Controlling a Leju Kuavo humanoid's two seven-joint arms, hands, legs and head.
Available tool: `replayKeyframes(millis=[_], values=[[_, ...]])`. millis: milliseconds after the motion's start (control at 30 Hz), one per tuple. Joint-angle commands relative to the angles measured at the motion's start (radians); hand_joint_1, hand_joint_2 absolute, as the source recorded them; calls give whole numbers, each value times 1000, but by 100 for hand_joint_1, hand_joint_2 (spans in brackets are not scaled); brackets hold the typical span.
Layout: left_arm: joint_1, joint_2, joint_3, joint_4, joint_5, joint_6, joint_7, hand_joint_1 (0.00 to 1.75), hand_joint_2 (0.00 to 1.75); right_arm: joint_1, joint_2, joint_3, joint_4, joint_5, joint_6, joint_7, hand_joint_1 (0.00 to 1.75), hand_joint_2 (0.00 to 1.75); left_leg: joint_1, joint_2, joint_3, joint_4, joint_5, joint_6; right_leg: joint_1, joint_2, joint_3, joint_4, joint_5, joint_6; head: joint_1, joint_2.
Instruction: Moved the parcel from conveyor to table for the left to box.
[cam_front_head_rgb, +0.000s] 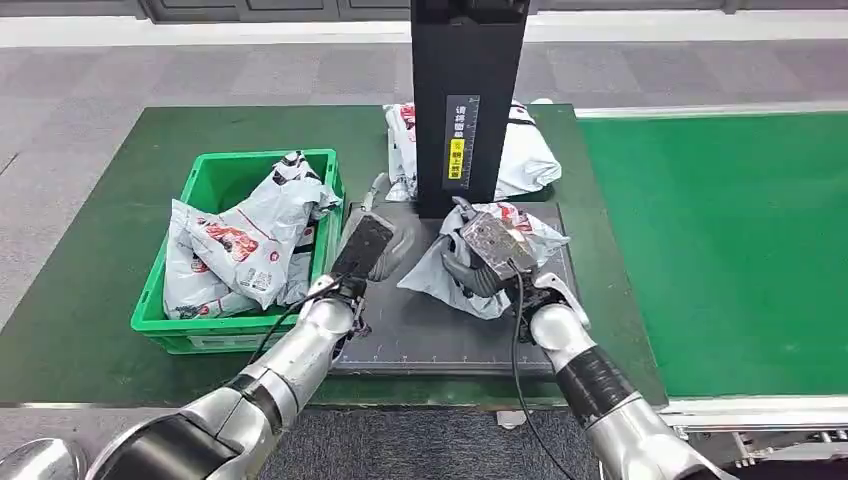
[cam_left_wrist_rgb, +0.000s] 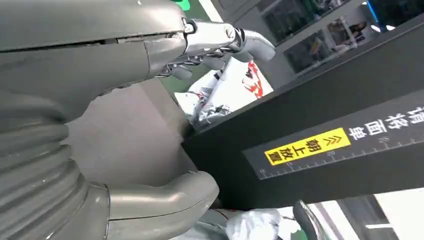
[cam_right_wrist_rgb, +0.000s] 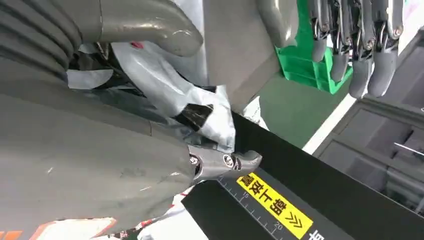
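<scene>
My right hand (cam_front_head_rgb: 487, 252) grips the parcel (cam_front_head_rgb: 452, 278) on the grey mat (cam_front_head_rgb: 420, 340). My left hand (cam_front_head_rgb: 368, 245) hovers beside it, fingers spread, holding nothing.

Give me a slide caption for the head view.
Right hand grips a parcel on the grey mat; left hand waits open beside the green crate.

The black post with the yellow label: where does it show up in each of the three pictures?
Head view: the black post stands upright at top centre, behind the grey mat.
Left wrist view: it crosses the picture's right half.
Right wrist view: it runs along the lower right.
Shared landmark: its yellow label.
</scene>
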Motion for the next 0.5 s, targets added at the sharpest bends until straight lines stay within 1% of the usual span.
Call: replayKeyframes(millis=[33,67,167,233,300,333,367,400,433,467,500], values=[[-59,24,-85,99,-69,8,64,0,175,-33,0,-21,76,-45,32,-59,0,0,0,3,2,0,-1,0,1,-2,2,0,0,0,0,0],[-58,24,-89,99,-77,10,66,0,175,-32,-1,-28,75,-50,33,-71,0,0,0,3,2,0,-1,0,1,-2,2,0,0,0,0,0],[-65,20,-120,108,-127,12,86,0,175,-10,-5,-59,47,-116,101,-190,0,0,0,2,2,0,0,0,1,-4,2,-1,-1,0,0,0],[-70,14,-142,117,-161,11,113,0,175,16,-2,-72,48,-118,67,-240,0,0,0,1,1,0,0,0,1,-3,1,0,0,0,0,0],[-73,9,-168,127,-208,19,146,0,175,41,0,-114,32,-169,53,-278,0,0,0,1,2,-1,0,0,1,-5,2,-1,-1,0,0,0],[-73,6,-185,132,-233,20,162,0,175,55,0,-150,7,-212,51,-279,0,0,0,1,3,-1,-1,1,1,-6,3,-1,-1,-1,0,0],[-71,3,-194,134,-245,20,169,0,175,54,-6,-169,8,-233,56,-279,0,0,0,-1,2,0,0,1,1,-6,2,-1,-1,0,0,0],[-67,-1,-196,136,-250,16,177,0,175,48,-11,-196,18,-263,66,-270,0,0,0,0,3,-1,-1,1,1,-7,3,-1,-2,0,0,0],[-67,-5,-202,139,-261,19,186,0,175,37,-16,-214,35,-280,75,-275,0,0,0,0,1,0,0,1,1,-5,2,-1,-1,0,0,0],[-66,-10,-205,139,-267,23,189,0,175,32,-20,-231,41,-286,68,-279,0,0,0,0,3,-1,-1,1,1,-7,3,-1,-2,0,0,0],[-70,-20,-219,148,-288,17,207,0,175,30,-18,-272,45,-292,38,-279,0,0,0,0,2,0,0,1,1,-6,2,-1,-1,0,0,0]])
